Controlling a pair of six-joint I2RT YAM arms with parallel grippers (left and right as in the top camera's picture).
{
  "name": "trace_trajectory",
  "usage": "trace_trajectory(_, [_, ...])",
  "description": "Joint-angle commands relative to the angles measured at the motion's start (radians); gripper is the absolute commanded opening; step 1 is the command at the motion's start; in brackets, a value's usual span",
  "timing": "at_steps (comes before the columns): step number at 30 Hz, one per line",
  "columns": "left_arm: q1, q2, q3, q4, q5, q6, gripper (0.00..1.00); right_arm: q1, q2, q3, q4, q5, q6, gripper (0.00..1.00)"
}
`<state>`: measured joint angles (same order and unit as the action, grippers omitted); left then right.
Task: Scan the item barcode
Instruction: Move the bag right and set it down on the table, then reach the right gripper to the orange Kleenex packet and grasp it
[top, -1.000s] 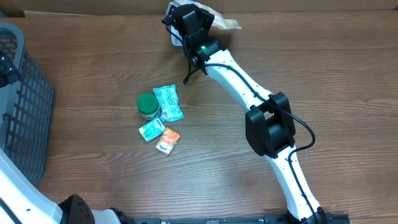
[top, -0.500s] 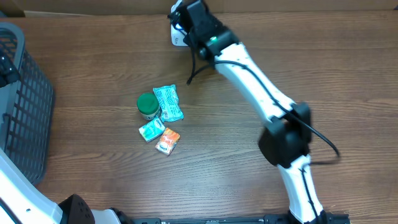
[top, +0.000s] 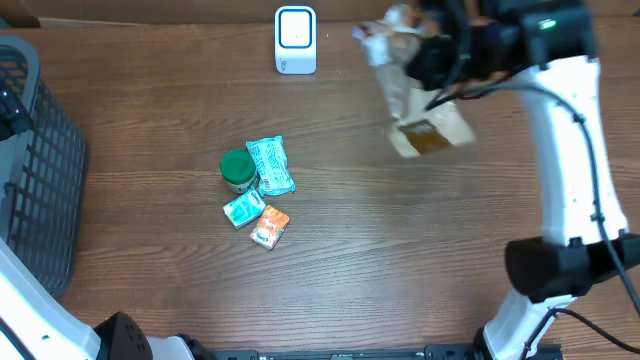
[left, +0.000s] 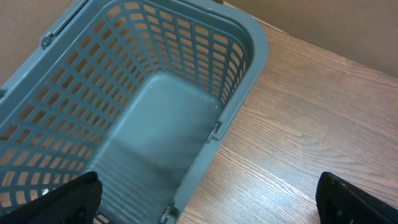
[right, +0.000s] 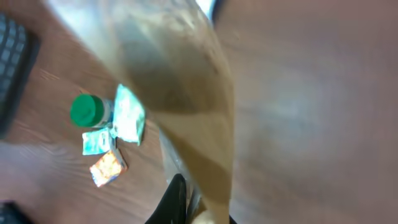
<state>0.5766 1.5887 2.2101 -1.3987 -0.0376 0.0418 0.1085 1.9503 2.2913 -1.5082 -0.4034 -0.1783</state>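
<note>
Now, I am watching the right tool (top: 437, 58) clenching the top of a cream-white bag (top: 425, 115) with a brown patch. The bag is hanging from the tool, too blurred for me to find any barcode. White scanner (top: 295, 40) is sitting on the bench (top: 400, 250), off to that tool's side and apart from the bag. Left tool (left: 211, 202) is hanging released over the grey basket (left: 155, 124). Green-lidded jar (top: 237, 168) and small packets (top: 270, 165) are lying clustered, well away from both tools.
</note>
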Motion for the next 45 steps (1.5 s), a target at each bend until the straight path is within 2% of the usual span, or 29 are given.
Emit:
trace_trajectory(1, [0.001,-0.005,-0.005,0.003,0.008,-0.016,0.99,-0.125,0.014,-0.060,-0.017,-0.104,0.021,0.04])
trace_trajectory(6, [0.001,-0.005,-0.005,0.003,0.008,-0.016,0.99,-0.279,0.025,-0.260,0.026,-0.135,0.020,0.04])
trace_trajectory(16, [0.001,-0.005,-0.005,0.003,0.008,-0.016,1.00,-0.440,0.027,-0.702,0.336,-0.227,0.056,0.04])
trace_trajectory(20, [0.001,-0.005,-0.005,0.003,0.008,-0.016,0.99,-0.507,0.027,-0.791,0.468,-0.227,0.141,0.04])
trace_trajectory(27, [0.001,-0.005,-0.005,0.003,0.008,-0.016,1.00,-0.565,0.032,-0.808,0.504,-0.218,0.179,0.06])
trace_trajectory(29, [0.001,-0.005,-0.005,0.003,0.008,-0.016,1.00,-0.578,0.032,-0.808,0.497,-0.216,0.179,0.15])
trace_trajectory(31, [0.001,-0.005,-0.005,0.003,0.008,-0.016,1.00,-0.589,0.032,-0.807,0.487,-0.216,0.179,0.52])
trace_trajectory(32, [0.001,-0.005,-0.005,0.003,0.008,-0.016,0.99,-0.601,0.032,-0.801,0.467,-0.216,0.179,0.67])
trace_trajectory(33, [0.001,-0.005,-0.005,0.003,0.008,-0.016,0.99,-0.608,0.032,-0.791,0.445,-0.216,0.179,0.73])
trace_trajectory(38, [0.001,-0.005,-0.005,0.003,0.008,-0.016,1.00,-0.622,0.027,-0.707,0.304,-0.201,0.171,0.90])
trace_trajectory(40, [0.001,-0.005,-0.005,0.003,0.008,-0.016,1.00,-0.619,0.023,-0.649,0.233,-0.134,0.171,1.00])
trace_trajectory(45, [0.001,-0.005,-0.005,0.003,0.008,-0.016,1.00,-0.586,0.019,-0.484,0.061,0.076,0.183,1.00])
